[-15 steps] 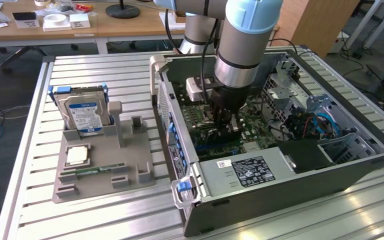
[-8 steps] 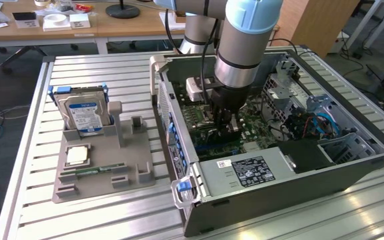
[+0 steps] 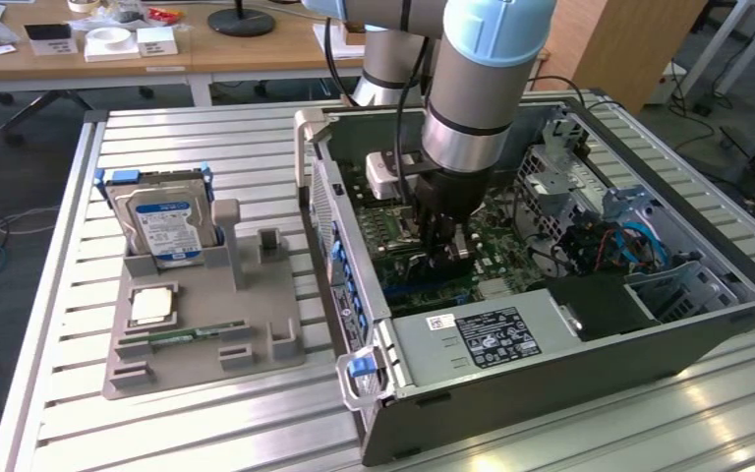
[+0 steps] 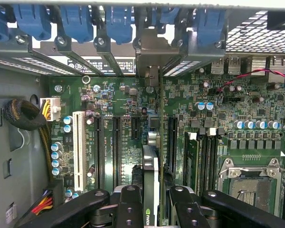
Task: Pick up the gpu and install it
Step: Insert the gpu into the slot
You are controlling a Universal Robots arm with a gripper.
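One arm reaches down into the open case at the centre of the exterior view, with the claw low over the motherboard. In the wrist view the claw is clenched on the gpu, seen edge-on between the fingers at lower centre. The card stands upright, its bracket end pointing toward the rear slot openings at upper centre. It sits above a long dark expansion slot; whether its edge already touches the slot cannot be told.

Step in hand: installation, judged from the card held inside the case. The pick-up is done.

Seating calls for the card edge to line up with the slot along its full length, the bracket to meet its rear opening, and a straight, even press.

On the surface at the exterior view's left, a grey tray holds a hard drive.
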